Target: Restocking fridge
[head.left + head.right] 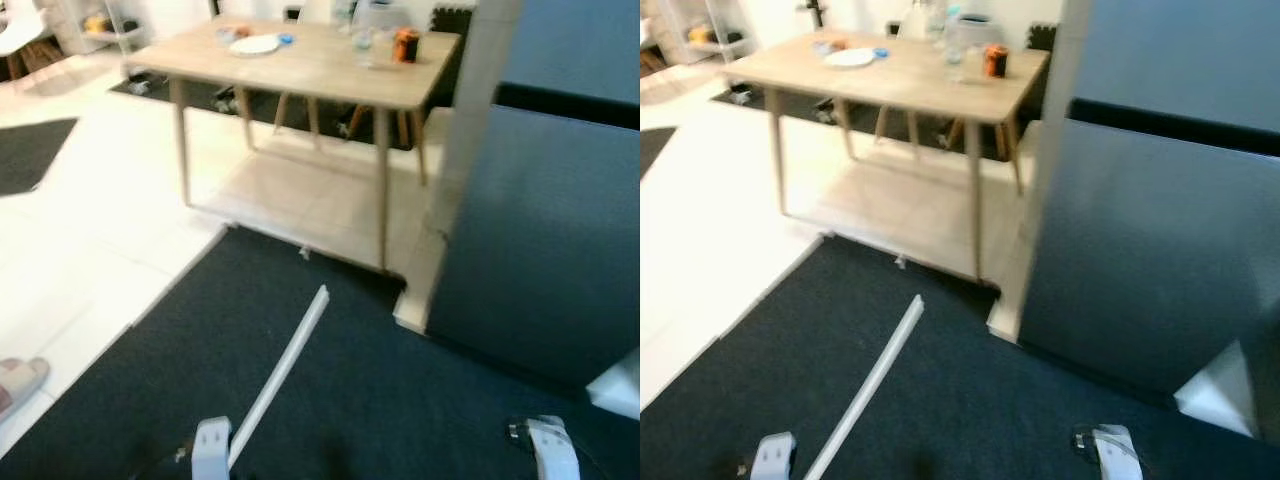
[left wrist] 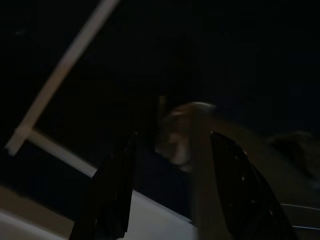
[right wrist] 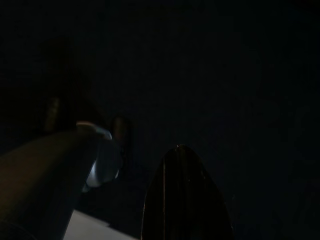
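Observation:
The dark grey-blue fridge (image 1: 560, 230) stands at the right with its doors shut. Beyond it is a light wooden table (image 1: 300, 70) carrying a white plate (image 1: 254, 44), an orange can (image 1: 405, 45) and clear bottles (image 1: 953, 40). Both silver arms hang low at the picture's bottom edge, the left arm (image 1: 211, 447) and the right arm (image 1: 553, 447), far from table and fridge. In the dark left wrist view my left gripper (image 2: 172, 192) is open over the carpet with nothing between its fingers. My right gripper (image 3: 182, 200) hangs idle in the dark.
A long white strip (image 1: 285, 365) lies slanted on the dark carpet (image 1: 380, 400) ahead of me. A slippered foot (image 1: 18, 382) shows at the left edge. A white object (image 1: 620, 385) sits low beside the fridge. Pale tiled floor (image 1: 90, 230) spreads to the left.

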You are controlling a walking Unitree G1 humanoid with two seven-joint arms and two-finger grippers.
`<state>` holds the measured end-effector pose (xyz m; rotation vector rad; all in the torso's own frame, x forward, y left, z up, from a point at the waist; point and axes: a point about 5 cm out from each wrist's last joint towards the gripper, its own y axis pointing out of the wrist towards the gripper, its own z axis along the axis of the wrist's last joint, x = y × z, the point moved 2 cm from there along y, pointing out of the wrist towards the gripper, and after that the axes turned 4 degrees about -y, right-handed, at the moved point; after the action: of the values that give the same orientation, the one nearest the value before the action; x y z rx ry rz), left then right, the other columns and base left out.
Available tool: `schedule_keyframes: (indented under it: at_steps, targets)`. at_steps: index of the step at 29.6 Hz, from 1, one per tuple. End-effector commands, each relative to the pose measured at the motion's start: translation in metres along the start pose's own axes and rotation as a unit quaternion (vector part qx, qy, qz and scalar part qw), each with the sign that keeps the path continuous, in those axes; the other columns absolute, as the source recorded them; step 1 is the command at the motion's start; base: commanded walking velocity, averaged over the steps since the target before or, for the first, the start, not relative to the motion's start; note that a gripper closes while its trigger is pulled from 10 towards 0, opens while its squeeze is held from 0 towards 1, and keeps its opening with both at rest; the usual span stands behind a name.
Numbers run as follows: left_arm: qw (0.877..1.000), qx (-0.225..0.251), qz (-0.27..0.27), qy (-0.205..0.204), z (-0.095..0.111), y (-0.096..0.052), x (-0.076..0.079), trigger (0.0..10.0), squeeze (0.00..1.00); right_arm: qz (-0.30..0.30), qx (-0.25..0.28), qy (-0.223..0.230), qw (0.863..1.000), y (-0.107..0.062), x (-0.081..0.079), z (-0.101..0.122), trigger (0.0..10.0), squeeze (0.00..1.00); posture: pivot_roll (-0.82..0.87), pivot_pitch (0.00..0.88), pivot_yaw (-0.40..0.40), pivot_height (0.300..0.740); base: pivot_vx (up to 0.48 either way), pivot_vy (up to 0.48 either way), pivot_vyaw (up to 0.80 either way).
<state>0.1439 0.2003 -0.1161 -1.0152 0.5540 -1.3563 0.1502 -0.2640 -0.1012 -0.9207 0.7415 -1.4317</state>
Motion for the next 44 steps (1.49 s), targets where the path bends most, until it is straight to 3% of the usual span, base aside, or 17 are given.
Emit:
schedule_keyframes:
  at_steps: [1,29,38,44]
  targets:
    - [1.000,0.001,0.001,0.003,0.0014,0.0001,-0.0004,10.0,0.00,-0.013,-0.013,-0.008,1.000,-0.0007,0.0017,-0.0059,10.0,0.00,-0.03,0.014,-0.017,0.740,0.000,0.000,0.00]
    - [1.000,-0.004,-0.010,0.005,-0.0006,0.0013,0.0052,10.0,0.00,-0.005,-0.012,-0.023,1.000,0.0001,-0.0032,-0.0058,10.0,0.00,-0.03,0.019,-0.015,0.740,0.283,0.000,0.00]
    - [1.000,-0.004,-0.012,0.007,0.0000,0.0016,0.0058,10.0,0.00,-0.001,-0.013,-0.023,1.000,0.0002,-0.0048,-0.0067,10.0,0.00,-0.03,0.018,-0.013,0.740,0.340,0.000,0.70]
    - [1.000,-0.004,-0.013,0.009,0.0002,0.0017,0.0063,10.0,0.00,-0.016,-0.021,-0.019,0.999,-0.0002,-0.0023,-0.0091,10.0,0.00,-0.03,0.016,-0.010,0.740,0.338,0.000,0.00]
